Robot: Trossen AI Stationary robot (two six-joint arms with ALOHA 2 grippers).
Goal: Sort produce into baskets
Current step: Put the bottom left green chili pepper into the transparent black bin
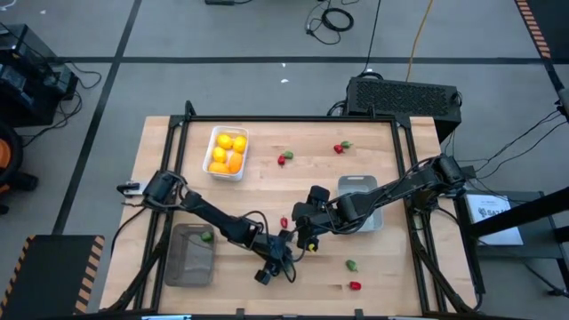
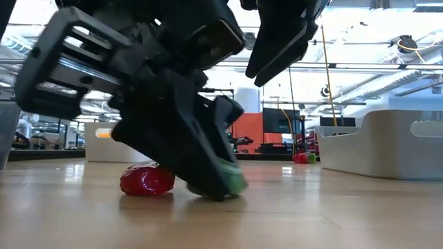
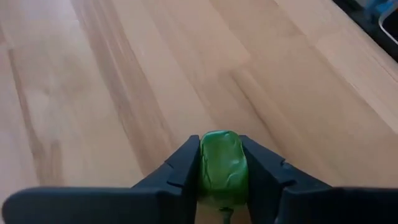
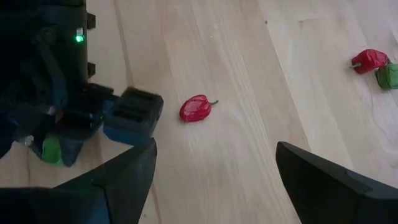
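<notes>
Clamped between the left gripper (image 3: pixel 222 186)'s fingers near table centre: one green pepper (image 3: pixel 222 167). Right gripper (image 4: pixel 214 165) gapes wide, empty, at two o'clock beside it. Three baskets; about six yellow-orange fruits (image 1: pixel 227 153) fill the white basket (image 1: pixel 241 135). No readable writing.

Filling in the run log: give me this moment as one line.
left gripper: shut on green piece, at table | right gripper: open, above red piece | dark basket: one green piece inside
</notes>
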